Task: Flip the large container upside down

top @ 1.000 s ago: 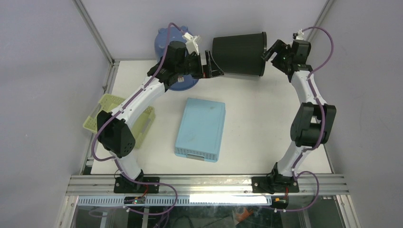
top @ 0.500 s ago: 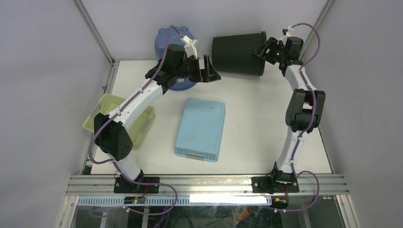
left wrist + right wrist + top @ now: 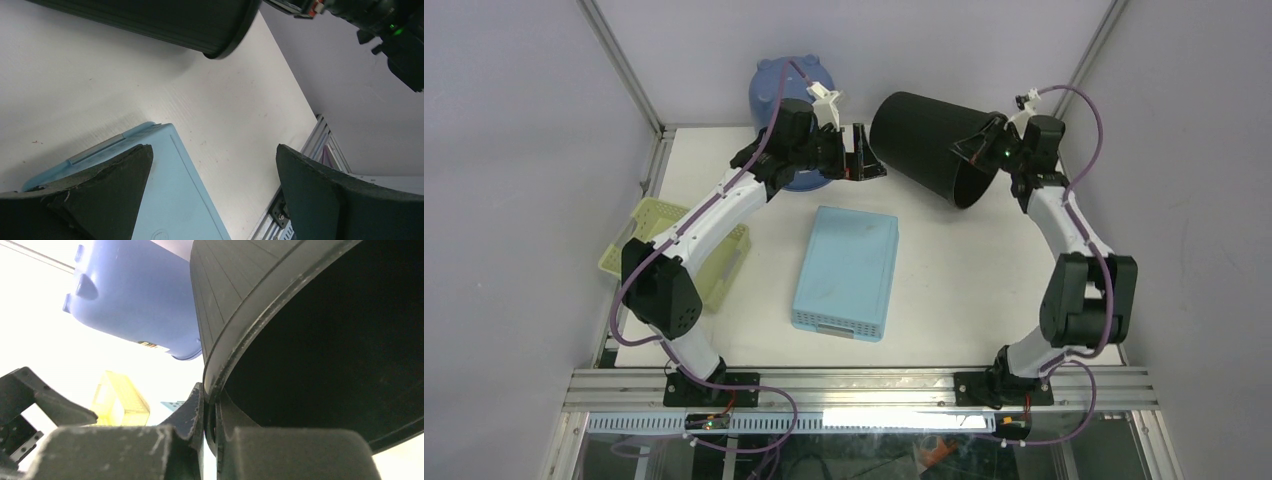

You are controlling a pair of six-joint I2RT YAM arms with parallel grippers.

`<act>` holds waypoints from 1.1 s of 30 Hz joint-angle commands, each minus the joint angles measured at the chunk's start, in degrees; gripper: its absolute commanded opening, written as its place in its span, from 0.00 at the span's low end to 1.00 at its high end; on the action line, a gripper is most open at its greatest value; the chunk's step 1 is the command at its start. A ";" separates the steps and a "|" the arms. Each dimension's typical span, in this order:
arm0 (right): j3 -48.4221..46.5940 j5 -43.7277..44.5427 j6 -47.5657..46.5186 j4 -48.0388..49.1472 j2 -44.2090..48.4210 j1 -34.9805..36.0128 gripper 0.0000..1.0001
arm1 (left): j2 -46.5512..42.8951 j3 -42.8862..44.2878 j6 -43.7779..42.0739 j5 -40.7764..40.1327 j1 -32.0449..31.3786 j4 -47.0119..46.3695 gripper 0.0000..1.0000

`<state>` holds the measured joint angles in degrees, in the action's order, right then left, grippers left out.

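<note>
The large container (image 3: pixel 927 143) is a black ribbed bin at the back of the table, tilted with its base up to the left and its open mouth facing down and to the right. My right gripper (image 3: pixel 974 146) is shut on its rim, one finger outside the wall and one inside; the right wrist view shows the gripper (image 3: pixel 210 396) pinching the rim (image 3: pixel 239 327). My left gripper (image 3: pixel 864 152) stands wide open just left of the bin's base, apart from it. In the left wrist view that gripper (image 3: pixel 212 150) holds nothing, and the bin (image 3: pixel 165 20) lies above it.
A blue bucket (image 3: pixel 771 85) stands behind the left arm at the back left. A light blue flat box (image 3: pixel 849 270) lies mid-table, and a yellow-green basket (image 3: pixel 656 232) sits at the left edge. Walls close in behind and on both sides.
The right gripper closed onto the bin's rim. The bin swung from lying level to tilted, mouth down toward the front right. The left gripper drew back slightly to the left.
</note>
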<state>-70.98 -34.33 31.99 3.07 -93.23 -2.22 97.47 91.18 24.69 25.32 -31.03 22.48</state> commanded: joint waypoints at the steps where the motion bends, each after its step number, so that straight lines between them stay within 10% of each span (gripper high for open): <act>1: 9.49 3.25 2.94 -0.37 12.55 -0.33 0.00 | -3.52 1.18 -1.14 3.25 0.44 -2.06 0.99; 11: 24.48 5.99 7.48 -11.47 29.79 0.11 0.00 | 5.13 9.37 3.70 7.83 2.11 -1.31 0.99; 17: 25.41 14.44 2.87 -24.47 38.15 0.11 0.60 | 8.32 11.65 4.00 7.69 2.10 -1.38 0.99; 20: 23.48 14.87 2.80 -26.95 39.89 0.11 0.73 | 10.51 13.45 4.82 7.00 2.11 -2.24 0.99; 33: 22.44 8.78 14.45 -16.78 38.02 -0.24 0.66 | 20.80 20.45 2.43 9.95 5.25 -2.10 0.99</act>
<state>-48.47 -22.68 41.01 -21.98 -55.51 -2.33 117.49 108.97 28.49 33.28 -27.66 21.85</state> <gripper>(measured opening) 0.696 0.989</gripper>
